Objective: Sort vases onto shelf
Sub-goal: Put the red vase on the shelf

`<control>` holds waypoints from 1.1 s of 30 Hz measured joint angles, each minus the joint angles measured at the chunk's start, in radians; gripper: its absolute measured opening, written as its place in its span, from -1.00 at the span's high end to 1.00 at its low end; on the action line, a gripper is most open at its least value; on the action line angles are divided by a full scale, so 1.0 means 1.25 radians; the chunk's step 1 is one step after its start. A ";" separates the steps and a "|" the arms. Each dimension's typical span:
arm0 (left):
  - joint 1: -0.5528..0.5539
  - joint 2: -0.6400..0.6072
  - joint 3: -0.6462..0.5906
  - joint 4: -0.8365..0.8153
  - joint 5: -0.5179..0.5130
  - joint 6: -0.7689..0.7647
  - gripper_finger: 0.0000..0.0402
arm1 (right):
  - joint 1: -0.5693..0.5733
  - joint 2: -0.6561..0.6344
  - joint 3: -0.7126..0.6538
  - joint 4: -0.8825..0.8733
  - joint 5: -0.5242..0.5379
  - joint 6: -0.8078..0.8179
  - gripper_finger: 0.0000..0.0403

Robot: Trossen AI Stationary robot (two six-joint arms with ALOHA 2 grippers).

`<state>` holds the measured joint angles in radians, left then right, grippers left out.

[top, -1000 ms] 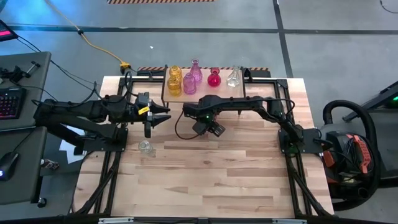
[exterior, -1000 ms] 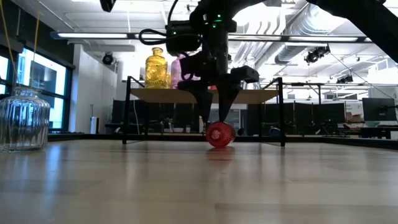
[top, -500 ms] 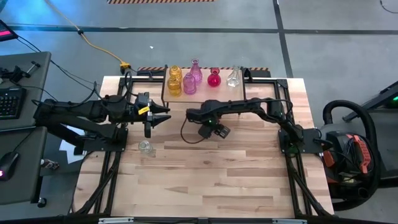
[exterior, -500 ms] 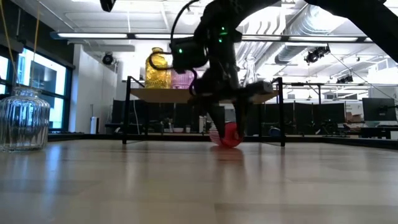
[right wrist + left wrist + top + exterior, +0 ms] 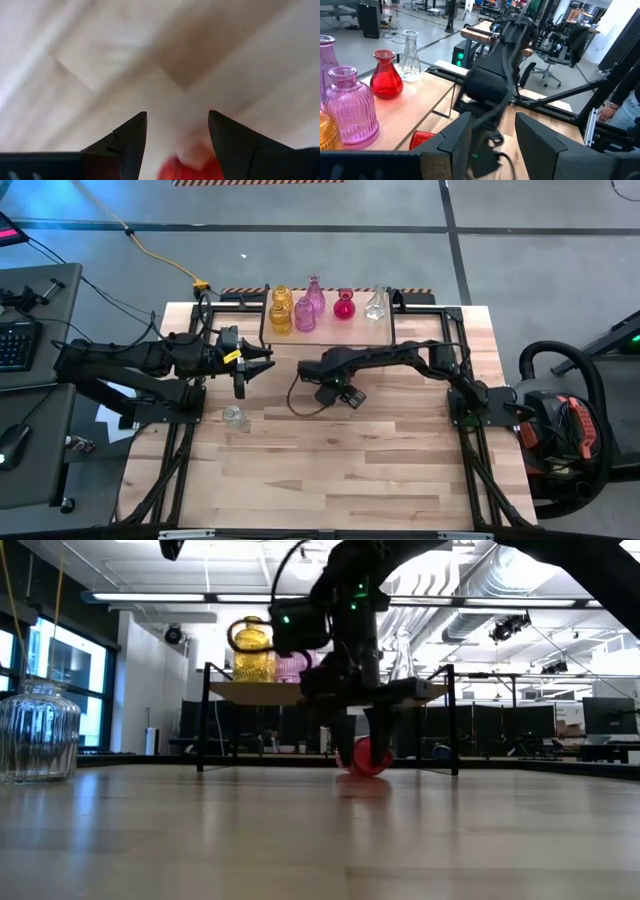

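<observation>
Low view: my right claw (image 5: 366, 745) spread open, straddling red vase (image 5: 372, 756) lying on tabletop (image 5: 320, 830) just before shelf (image 5: 330, 693). Left claw (image 5: 262, 364) open, beside shelf.

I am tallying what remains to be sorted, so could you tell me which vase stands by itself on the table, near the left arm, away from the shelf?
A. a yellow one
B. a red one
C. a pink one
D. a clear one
D: the clear vase stands alone on the table near the left arm, far from the shelf.
</observation>
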<state>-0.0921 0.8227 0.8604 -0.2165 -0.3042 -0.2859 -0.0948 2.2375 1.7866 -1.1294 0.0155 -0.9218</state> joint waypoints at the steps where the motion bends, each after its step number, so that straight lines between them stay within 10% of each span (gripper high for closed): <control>1: 0.000 0.000 0.000 0.000 0.000 0.000 0.28 | 0.010 0.000 0.001 0.006 -0.004 0.004 0.04; 16: 0.000 0.000 0.000 -0.006 0.004 0.001 0.28 | 0.145 0.000 0.141 -0.054 0.134 0.454 0.04; 27: 0.000 -0.009 0.000 -0.064 0.010 0.013 0.28 | 0.116 -0.010 0.144 -0.364 -0.026 0.906 0.04; 33: 0.000 -0.031 0.000 -0.069 0.027 0.021 0.28 | 0.137 -0.092 0.100 -0.173 -0.055 0.982 0.04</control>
<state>-0.0921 0.7839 0.8600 -0.3025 -0.2703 -0.2596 0.0763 2.1221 1.9114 -1.3462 -0.0538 0.3059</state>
